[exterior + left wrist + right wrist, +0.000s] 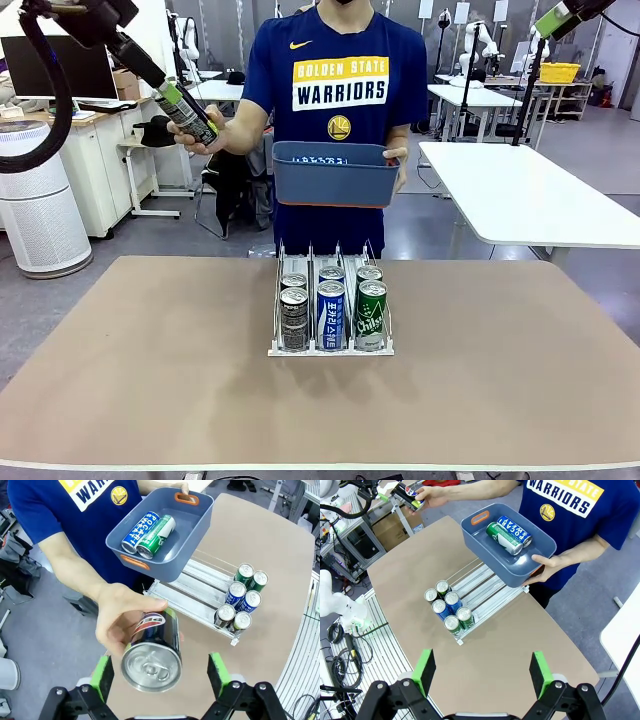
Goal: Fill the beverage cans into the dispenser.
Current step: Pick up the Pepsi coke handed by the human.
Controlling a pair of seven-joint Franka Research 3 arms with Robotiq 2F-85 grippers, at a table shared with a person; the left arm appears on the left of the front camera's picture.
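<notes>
A person's hand (117,615) holds a dark can (152,650) between the green pads (102,675) of my left gripper (160,672), which is open with gaps on both sides of the can. From the front, this gripper (178,100) is high at the left, at the can (190,115). The white dispenser (330,350) stands mid-table with two dark, two blue and two green cans (331,312) at its front. The person's other hand carries a blue-grey bin (335,180) holding a blue-white can (140,531) and a green can (156,536). My right gripper (482,672) hangs open high over the table.
The tan table (150,380) is bare around the dispenser (485,590). The person stands at the far edge with the bin (485,550) raised above the dispenser's rear. A white table (530,200) stands behind on the right.
</notes>
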